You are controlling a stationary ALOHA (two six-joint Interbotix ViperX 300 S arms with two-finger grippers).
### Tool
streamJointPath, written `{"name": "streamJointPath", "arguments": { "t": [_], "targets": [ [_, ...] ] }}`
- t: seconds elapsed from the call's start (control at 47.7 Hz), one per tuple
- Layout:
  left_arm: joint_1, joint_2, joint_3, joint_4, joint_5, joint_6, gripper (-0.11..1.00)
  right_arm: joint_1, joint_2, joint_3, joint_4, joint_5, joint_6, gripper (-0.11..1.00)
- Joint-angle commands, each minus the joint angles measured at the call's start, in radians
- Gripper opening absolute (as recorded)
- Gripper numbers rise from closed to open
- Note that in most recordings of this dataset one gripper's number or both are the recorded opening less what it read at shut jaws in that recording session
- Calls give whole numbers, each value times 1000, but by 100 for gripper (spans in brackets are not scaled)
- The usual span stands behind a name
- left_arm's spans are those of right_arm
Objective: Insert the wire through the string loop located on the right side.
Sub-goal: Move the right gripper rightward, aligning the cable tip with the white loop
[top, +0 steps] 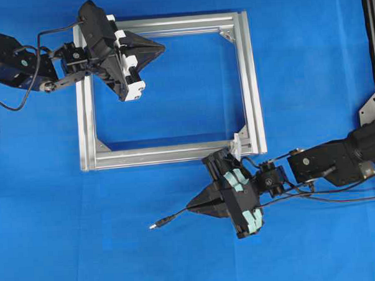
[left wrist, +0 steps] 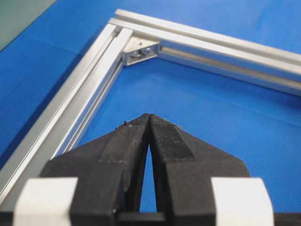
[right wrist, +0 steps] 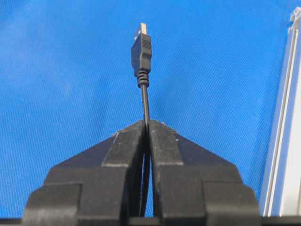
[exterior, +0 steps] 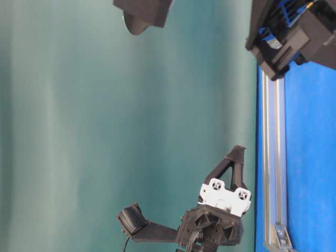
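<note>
A bright blue cloth (top: 180,253) covers the whole table, and on it lies a square frame (top: 86,107) of silver aluminium bars. Up at the frame's top left corner the left gripper (top: 160,49) hangs over the open middle of the square, its black fingers (left wrist: 134,141) pressed tip to tip with nothing between them. Its wrist view shows only cloth and a frame corner with its bracket (left wrist: 141,49) ahead.

Down below the frame's lower bar, the right gripper (top: 190,207) points to the left of the overhead view, jaws clamped narrow on the wire (top: 172,218). The thin black cable runs straight out past the fingertips and ends in a small plug (right wrist: 142,47) with a light metal tip, lying out over bare cloth, apart from the frame.

The string loop (top: 235,142) sits at the frame's lower right corner, a little white piece sticking up from the bar, just above the right arm's wrist. The wire's tip points away from it, well to the left.
</note>
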Motion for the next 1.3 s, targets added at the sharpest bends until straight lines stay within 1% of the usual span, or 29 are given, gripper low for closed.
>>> {"name": "streamJointPath", "arguments": {
  "t": [0.0,0.126,0.272,0.754,0.859,1.026,1.278],
  "targets": [
    [3,-32,-8,3,-9,2,0,3,-32,-14,-2,-3,-2,-3],
    [3,-32,-8,3,-9,2,0,5,-60,11,0,-2,3,-3],
    [5,-32,-9,3,-9,2,0,11,-133,81,3,0,6,-3],
    [5,-32,-6,3,-14,2,0,17,-425,394,9,9,11,-3],
    [5,-32,-6,3,-14,2,0,18,-488,448,17,44,9,-3],
    [5,-32,-6,3,-15,2,0,17,-577,505,40,118,9,-3],
    [5,-32,-5,3,-25,2,0,17,-689,554,54,201,11,-3]
  ]
}}
